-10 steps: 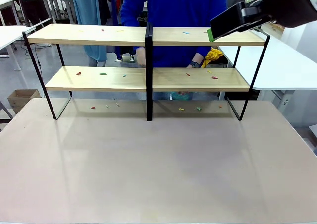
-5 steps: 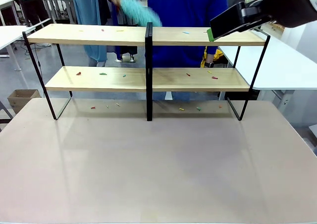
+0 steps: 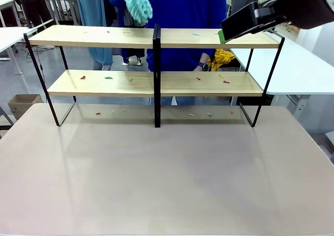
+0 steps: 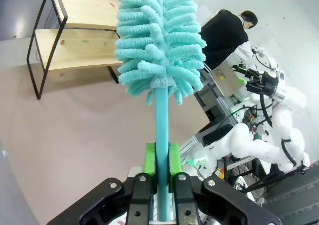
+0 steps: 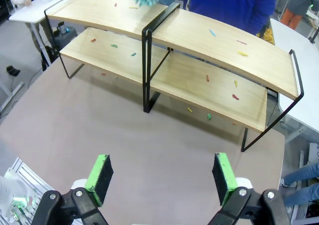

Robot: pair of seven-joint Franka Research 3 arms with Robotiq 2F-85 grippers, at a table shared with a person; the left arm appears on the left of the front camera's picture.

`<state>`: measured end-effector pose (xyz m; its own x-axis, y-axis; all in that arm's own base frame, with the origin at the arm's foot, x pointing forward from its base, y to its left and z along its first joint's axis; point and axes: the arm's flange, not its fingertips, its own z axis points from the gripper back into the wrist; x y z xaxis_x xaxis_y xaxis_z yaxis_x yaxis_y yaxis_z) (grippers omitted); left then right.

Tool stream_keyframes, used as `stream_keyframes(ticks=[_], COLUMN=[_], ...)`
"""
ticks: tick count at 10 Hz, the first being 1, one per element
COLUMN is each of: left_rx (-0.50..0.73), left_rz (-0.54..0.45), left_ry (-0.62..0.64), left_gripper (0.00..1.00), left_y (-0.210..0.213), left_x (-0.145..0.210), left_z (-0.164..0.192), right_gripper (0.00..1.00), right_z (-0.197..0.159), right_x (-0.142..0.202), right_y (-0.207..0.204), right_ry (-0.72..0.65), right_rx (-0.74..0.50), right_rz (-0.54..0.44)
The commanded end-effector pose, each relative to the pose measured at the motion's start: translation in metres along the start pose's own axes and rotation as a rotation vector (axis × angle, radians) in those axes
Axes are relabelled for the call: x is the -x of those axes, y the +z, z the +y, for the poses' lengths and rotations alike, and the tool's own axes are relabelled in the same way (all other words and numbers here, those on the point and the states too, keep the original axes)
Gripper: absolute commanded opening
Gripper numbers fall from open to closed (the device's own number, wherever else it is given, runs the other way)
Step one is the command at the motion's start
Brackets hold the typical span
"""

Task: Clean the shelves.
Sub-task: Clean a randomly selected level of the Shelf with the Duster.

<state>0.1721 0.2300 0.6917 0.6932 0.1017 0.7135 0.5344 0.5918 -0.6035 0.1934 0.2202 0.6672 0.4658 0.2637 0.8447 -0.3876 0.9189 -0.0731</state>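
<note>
Noting the person's duster (image 3: 137,3) cropped by the top edge, above the shelves (image 3: 209,83) standing across the table's (image 3: 167,184) far side. Pinching a teal duster (image 4: 159,36) tight in the left gripper (image 4: 162,160); spreading the right gripper (image 5: 162,177) wide — empty. Seeing the person's duster hanging steeper than before.

Bright even light; faint shadows; fisheye curve at wrist-view edges

The left gripper (image 4: 162,158) is clamped on the handle of a teal duster (image 4: 158,41), with the shelves (image 4: 84,48) well off beyond it. The right gripper (image 5: 162,177) hangs high on the robot's side of the shelves, jaws wide apart, tilted down towards them.
</note>
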Motion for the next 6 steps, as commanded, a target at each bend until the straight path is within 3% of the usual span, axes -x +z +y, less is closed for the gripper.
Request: stream_keyframes(ticks=[1,3,4,6], left_rx=[0.034,0.061,0.026,0.012], left_rz=[0.130,0.233,0.224,0.051], left_ry=[-0.064,-0.028,0.013,0.085], left_gripper=[0.12,0.12,0.12,0.12], left_y=[-0.035,-0.090,-0.096,-0.021], left_x=[-0.002,-0.010,-0.018,-0.018], left_z=[-0.017,-0.032,-0.028,-0.008], right_gripper=[1.00,1.00,1.00,1.00], right_z=[0.001,0.001,0.001,0.001], right_x=[-0.001,-0.001,-0.001,-0.001], right_y=[0.000,0.000,0.000,0.000], right_ry=[-0.008,-0.008,-0.008,-0.008], right_rx=[-0.006,-0.006,-0.006,-0.006], right_rz=[-0.001,-0.001,-0.001,-0.001])
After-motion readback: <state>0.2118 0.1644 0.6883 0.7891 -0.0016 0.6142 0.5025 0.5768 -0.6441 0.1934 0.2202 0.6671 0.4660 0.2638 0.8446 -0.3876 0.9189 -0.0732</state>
